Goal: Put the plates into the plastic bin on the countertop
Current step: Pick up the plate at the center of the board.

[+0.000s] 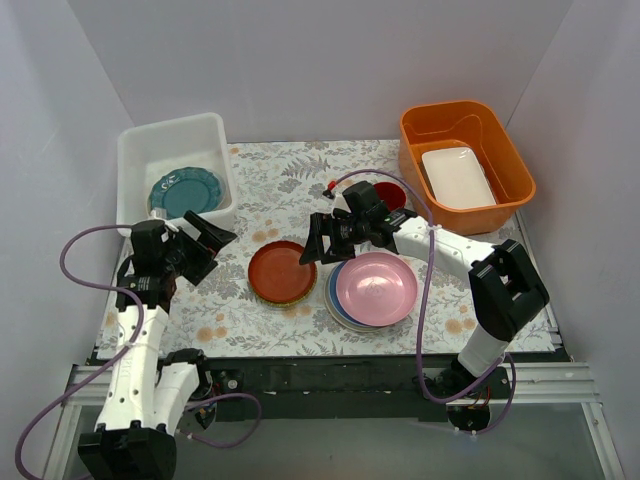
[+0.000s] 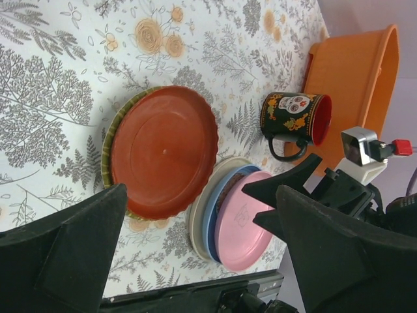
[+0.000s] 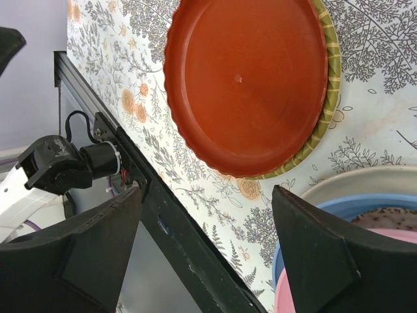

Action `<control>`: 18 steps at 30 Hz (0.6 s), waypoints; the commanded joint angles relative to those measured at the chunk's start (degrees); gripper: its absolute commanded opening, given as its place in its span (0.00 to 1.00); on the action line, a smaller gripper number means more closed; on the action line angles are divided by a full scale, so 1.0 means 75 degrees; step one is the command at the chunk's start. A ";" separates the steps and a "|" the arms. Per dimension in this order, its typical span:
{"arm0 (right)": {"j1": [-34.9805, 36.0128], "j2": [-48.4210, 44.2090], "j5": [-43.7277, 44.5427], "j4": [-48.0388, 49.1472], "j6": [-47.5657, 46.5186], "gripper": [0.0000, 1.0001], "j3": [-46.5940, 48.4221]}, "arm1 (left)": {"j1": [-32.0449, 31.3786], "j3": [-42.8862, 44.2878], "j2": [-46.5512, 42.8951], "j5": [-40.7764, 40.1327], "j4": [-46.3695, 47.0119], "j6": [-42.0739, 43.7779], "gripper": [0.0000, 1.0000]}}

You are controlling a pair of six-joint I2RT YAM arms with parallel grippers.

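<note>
the right gripper point(image 1: 314, 243) hangs spread and empty at the edge of the red plate point(image 1: 283, 272), which rests on a yellow-green plate point(image 3: 332, 85) on the countertop point(image 1: 270, 175) — stiff, slick, probably breakable, so its raised scalloped rim seems the only hold; the plastic bin point(image 1: 165, 128) stands far left.

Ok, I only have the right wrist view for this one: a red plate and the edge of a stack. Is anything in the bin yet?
Observer: Yes, one teal plate lies in the bin.
Operator: Where is the left claw?
Observer: The left claw is open and empty, near the bin's front corner, left of the red plate.
Operator: Anything on the cloth besides plates?
Observer: A dark mug beside the orange tub.
</note>
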 commanded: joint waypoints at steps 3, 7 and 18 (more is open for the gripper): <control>0.0051 0.0016 0.0163 -0.0039 -0.0129 0.88 0.0266 | -0.0042 -0.0164 -0.0031 0.0223 -0.0233 0.0244 0.98; 0.0063 -0.0019 0.0526 -0.0051 -0.0223 0.87 0.0044 | -0.0031 0.0141 0.0390 0.0247 -0.0256 0.0642 0.98; 0.0086 0.0437 0.1077 -0.0063 -0.0270 0.69 -0.0274 | -0.0836 0.0200 0.1504 0.0330 -0.0233 0.1370 0.98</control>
